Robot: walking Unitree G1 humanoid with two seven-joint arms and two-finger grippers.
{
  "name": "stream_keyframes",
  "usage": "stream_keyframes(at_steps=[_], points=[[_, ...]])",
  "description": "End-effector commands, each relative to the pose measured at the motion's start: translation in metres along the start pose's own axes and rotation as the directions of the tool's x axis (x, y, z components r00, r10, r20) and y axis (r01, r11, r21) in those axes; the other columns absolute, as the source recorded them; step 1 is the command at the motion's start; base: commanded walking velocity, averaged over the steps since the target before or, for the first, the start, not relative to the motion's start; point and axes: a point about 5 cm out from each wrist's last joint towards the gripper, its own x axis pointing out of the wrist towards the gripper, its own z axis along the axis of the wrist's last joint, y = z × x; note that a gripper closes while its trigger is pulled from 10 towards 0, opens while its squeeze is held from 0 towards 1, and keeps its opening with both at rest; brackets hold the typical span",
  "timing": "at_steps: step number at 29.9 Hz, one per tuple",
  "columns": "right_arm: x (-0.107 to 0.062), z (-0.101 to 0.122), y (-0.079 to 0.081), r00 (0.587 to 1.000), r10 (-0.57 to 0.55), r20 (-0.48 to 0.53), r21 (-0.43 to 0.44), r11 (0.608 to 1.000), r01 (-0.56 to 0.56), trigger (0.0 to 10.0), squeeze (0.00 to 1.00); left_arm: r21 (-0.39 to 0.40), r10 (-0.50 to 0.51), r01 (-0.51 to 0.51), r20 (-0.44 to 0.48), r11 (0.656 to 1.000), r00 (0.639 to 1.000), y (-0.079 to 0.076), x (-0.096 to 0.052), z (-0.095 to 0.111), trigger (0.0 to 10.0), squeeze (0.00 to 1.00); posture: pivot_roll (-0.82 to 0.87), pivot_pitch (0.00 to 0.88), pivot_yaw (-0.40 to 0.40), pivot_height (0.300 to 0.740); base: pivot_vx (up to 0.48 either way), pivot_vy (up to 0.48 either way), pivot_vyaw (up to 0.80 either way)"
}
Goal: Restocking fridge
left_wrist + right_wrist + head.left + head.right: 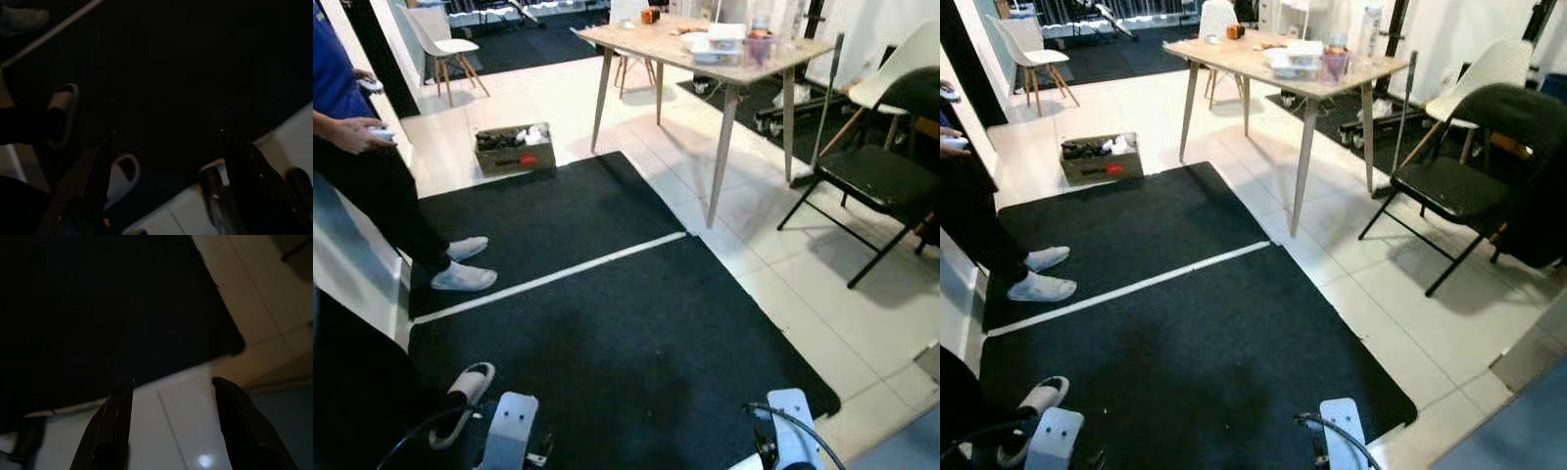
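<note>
Both arms hang low above a black floor mat [607, 343]. The left gripper [166, 161] has its fingers spread apart with nothing between them, over the mat near a slipper [61, 112]. The right gripper [171, 416] is likewise spread and empty, over the mat's edge where it meets pale tile. No fridge or stock item can be identified. A wooden table [705, 59] stands ahead, its long axis running from near right to far left, carrying containers [720, 41] at its near end. A cardboard box [514, 150] sits on the floor left of it. A folding black chair [876, 181] stands to the right. A person's legs [386, 211] are at left.
</note>
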Motion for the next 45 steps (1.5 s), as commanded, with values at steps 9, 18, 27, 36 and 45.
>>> stream_keyframes(at_steps=[9, 18, 27, 36, 45], points=[[-0.0021, -0.005, 0.0035, 1.0, 0.01, -0.015, 0.007, 1.0, -0.01, 10.0, 0.0, 0.007, 0.007, -0.007, -0.013, 1.0, 1.0, 0.0002, -0.0001, -0.0036, 10.0, 0.0, -0.09, 0.125, 0.03, 0.736, 0.0, -0.381, 0.0], [-0.0018, -0.0047, 0.0035, 1.0, 0.011, -0.016, 0.007, 1.0, -0.011, 10.0, 0.0, 0.009, 0.008, -0.007, -0.01, 1.0, 1.0, 0.0007, 0.0002, -0.0031, 10.0, 0.0, -0.09, 0.123, 0.031, 0.736, 0.0, -0.327, 0.0], [-0.002, -0.0053, 0.0036, 1.0, 0.011, -0.018, 0.009, 1.0, -0.011, 10.0, 0.0, -0.003, 0.003, -0.003, -0.007, 1.0, 1.0, -0.0004, -0.0002, -0.0028, 10.0, 0.0, -0.09, 0.128, 0.031, 0.736, 0.0, -0.062, 0.0], [-0.0021, -0.0056, 0.0043, 1.0, 0.014, -0.018, 0.01, 1.0, -0.014, 10.0, 0.0, -0.003, 0.01, -0.01, -0.006, 1.0, 1.0, 0.0003, -0.0005, -0.0024, 10.0, 0.0, -0.09, 0.128, 0.031, 0.736, 0.0, 0.0, 0.0], [-0.0025, -0.0062, 0.0049, 1.0, 0.014, -0.02, 0.013, 1.0, -0.014, 10.0, 0.0, 0.002, 0.01, -0.01, -0.011, 1.0, 1.0, -0.0003, -0.0003, -0.0033, 10.0, 0.0, -0.09, 0.131, 0.032, 0.736, 0.0, 0.0, 0.0]])
